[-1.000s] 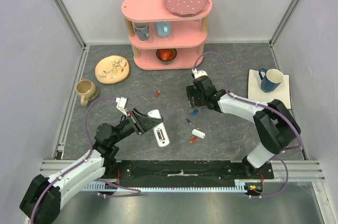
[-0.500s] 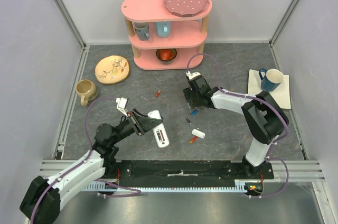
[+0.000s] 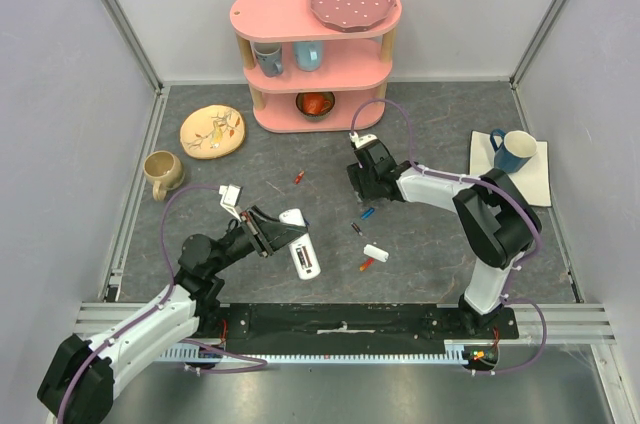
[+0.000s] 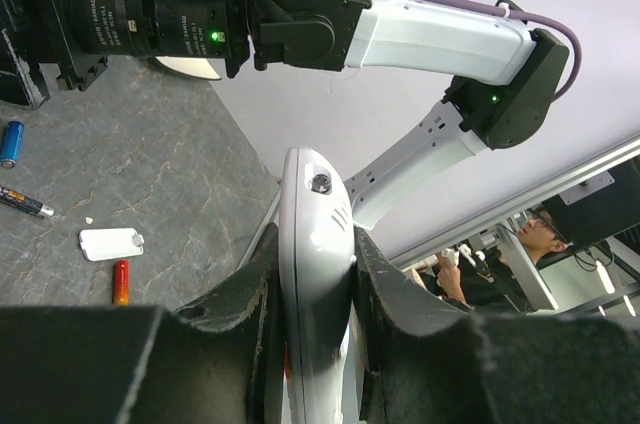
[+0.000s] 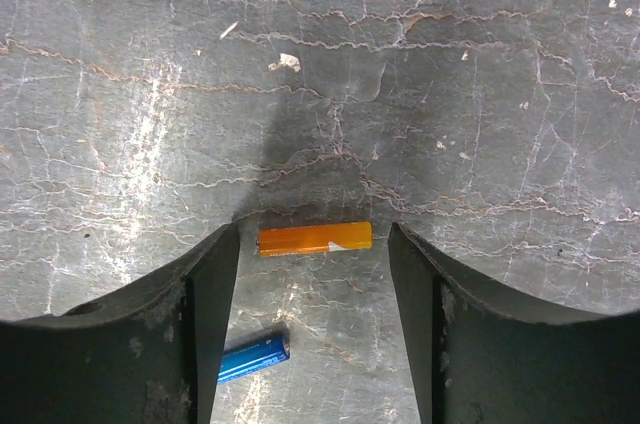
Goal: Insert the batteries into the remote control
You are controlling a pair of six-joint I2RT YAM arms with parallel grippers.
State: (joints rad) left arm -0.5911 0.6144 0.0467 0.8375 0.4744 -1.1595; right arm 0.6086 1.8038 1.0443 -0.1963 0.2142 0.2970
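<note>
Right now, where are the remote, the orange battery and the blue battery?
remote (image 4: 315, 244), left wrist view, middle of its white edge.
orange battery (image 5: 315, 238), right wrist view, middle of its body.
blue battery (image 5: 253, 356), right wrist view, middle of its body.

White print is seen on the black lens barrel (image 4: 150, 14) above and left of the left gripper (image 4: 315, 274). It is too small to be read.

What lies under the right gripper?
An orange battery lies on the table between the open jaws of the right gripper, untouched. A blue battery lies near, partly covered by the gripper.
</note>
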